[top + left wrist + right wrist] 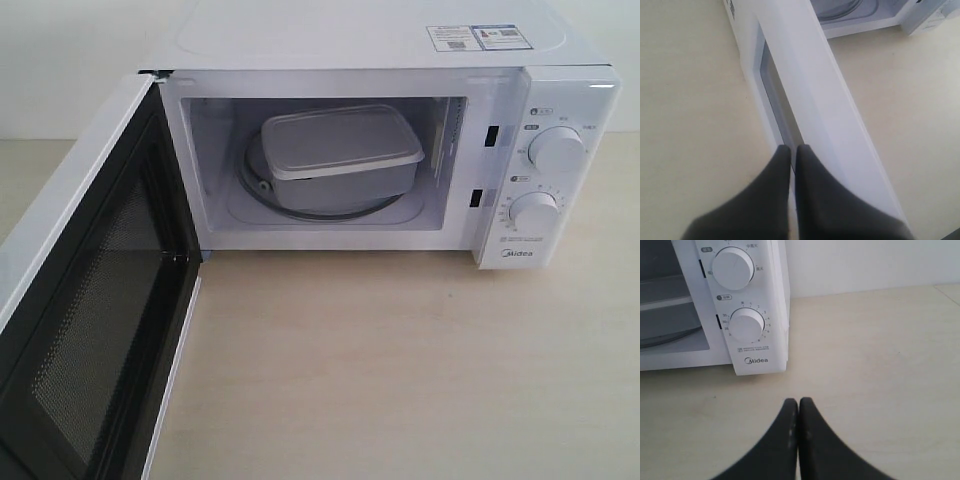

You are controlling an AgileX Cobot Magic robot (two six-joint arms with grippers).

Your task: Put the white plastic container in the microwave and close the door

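The white plastic container [340, 157], lid on, rests on the glass turntable [262, 195] inside the microwave [380, 40]. The door [85, 300] stands wide open to the left, its black mesh inner face showing. Neither gripper shows in the exterior view. My left gripper [793, 149] is shut with nothing in it, its tips just by the outer side of the door [830, 100], near the dark strip of its window [776, 95]. My right gripper [798, 402] is shut and empty above the table, in front of the microwave's [760, 360] dial panel.
Two round dials [557, 150] [534, 212] sit on the microwave's right panel, also close in the right wrist view. Pale wooden tabletop [400, 360] stretches in front of the cavity. A white wall [865, 265] stands behind.
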